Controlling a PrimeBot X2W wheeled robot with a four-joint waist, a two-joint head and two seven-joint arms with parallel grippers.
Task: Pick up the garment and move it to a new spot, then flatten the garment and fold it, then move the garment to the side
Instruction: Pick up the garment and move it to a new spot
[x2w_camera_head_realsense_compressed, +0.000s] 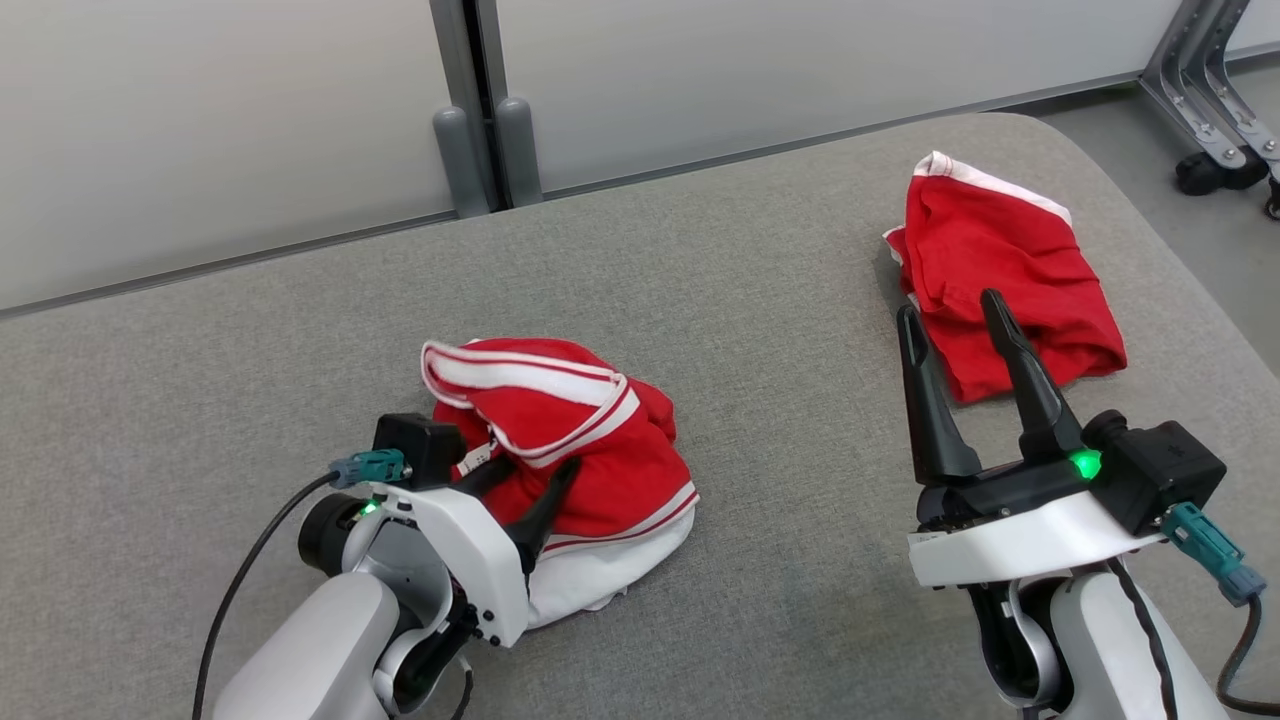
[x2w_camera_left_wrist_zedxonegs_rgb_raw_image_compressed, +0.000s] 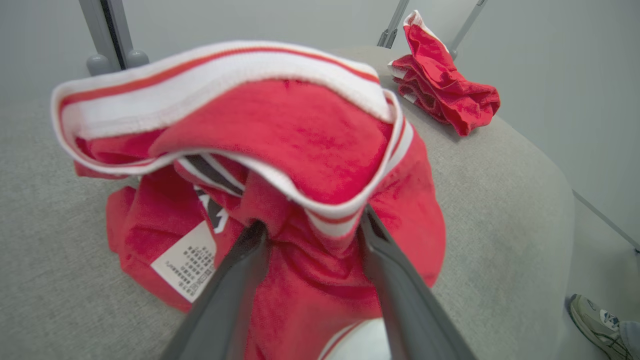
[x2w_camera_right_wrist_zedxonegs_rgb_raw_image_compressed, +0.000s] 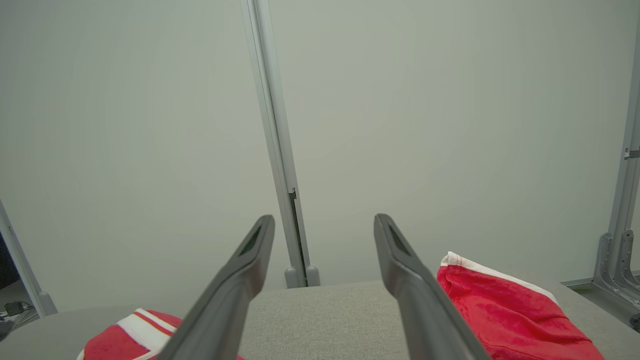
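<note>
A crumpled red garment (x2w_camera_head_realsense_compressed: 560, 420) with white striped trim lies at the front left of the grey padded table (x2w_camera_head_realsense_compressed: 750, 300). My left gripper (x2w_camera_head_realsense_compressed: 535, 465) is pushed into its near side, fingers spread and open, with red cloth bunched between them (x2w_camera_left_wrist_zedxonegs_rgb_raw_image_compressed: 312, 220). The banded hem (x2w_camera_left_wrist_zedxonegs_rgb_raw_image_compressed: 225, 75) arches over the fingertips, and a white care label (x2w_camera_left_wrist_zedxonegs_rgb_raw_image_compressed: 185, 262) shows at the left. My right gripper (x2w_camera_head_realsense_compressed: 948, 305) hovers open and empty at the front right, its tips by the near edge of a second red garment (x2w_camera_head_realsense_compressed: 1000, 270).
The second red garment (x2w_camera_left_wrist_zedxonegs_rgb_raw_image_compressed: 440, 85) lies near the table's rounded far right corner. Pale wall panels with a grey post (x2w_camera_head_realsense_compressed: 480, 110) stand behind the table. A metal frame on casters (x2w_camera_head_realsense_compressed: 1215, 110) stands on the floor at the far right. A person's shoe (x2w_camera_left_wrist_zedxonegs_rgb_raw_image_compressed: 595, 320) is beside the table.
</note>
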